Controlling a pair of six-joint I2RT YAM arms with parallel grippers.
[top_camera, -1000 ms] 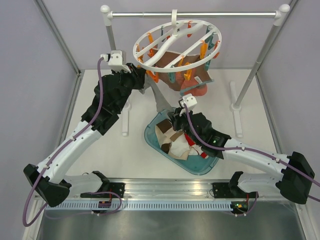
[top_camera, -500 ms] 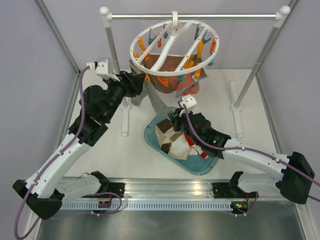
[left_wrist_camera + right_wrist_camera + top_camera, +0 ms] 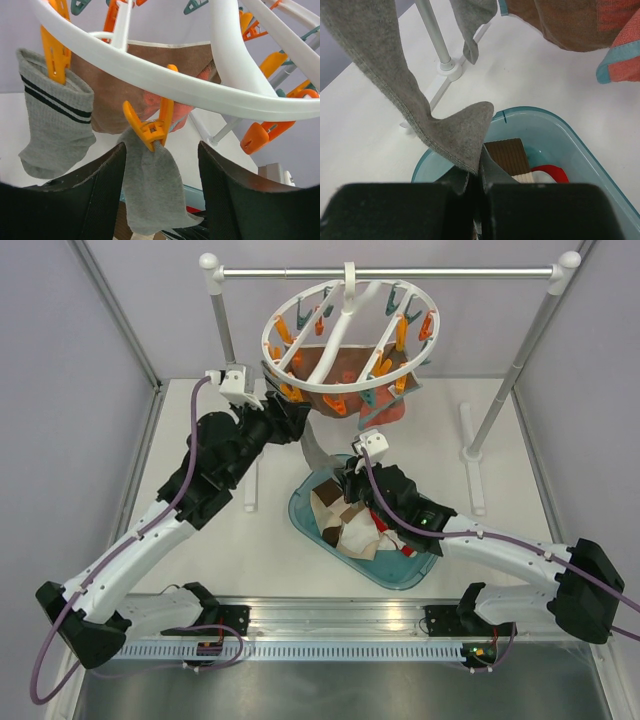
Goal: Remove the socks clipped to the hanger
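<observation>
Right end effector (image 3: 474, 175) is pinching shut on the toe of the plain grey fabric sock (image 3: 150, 192), above the teal plastic basin (image 3: 580, 145). Left end effector (image 3: 161, 160) is part open, lining up on the orange plastic clothespin clip (image 3: 150, 131) that is biting the sock's cuff under the white round plastic ring hanger (image 3: 165, 82). Best bet: squeeze the clip's tails, not the fabric. The striped grey sock (image 3: 52, 125) and the brown cloth (image 3: 107, 95) are crowding in close.

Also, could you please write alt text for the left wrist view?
The open left gripper frames a plain grey fabric sock hanging from an orange plastic clothespin clip on the white round plastic hanger. At the picture's left, a grey sock with two dark stripes hangs from another orange clip; a brown cloth hangs behind.
</observation>
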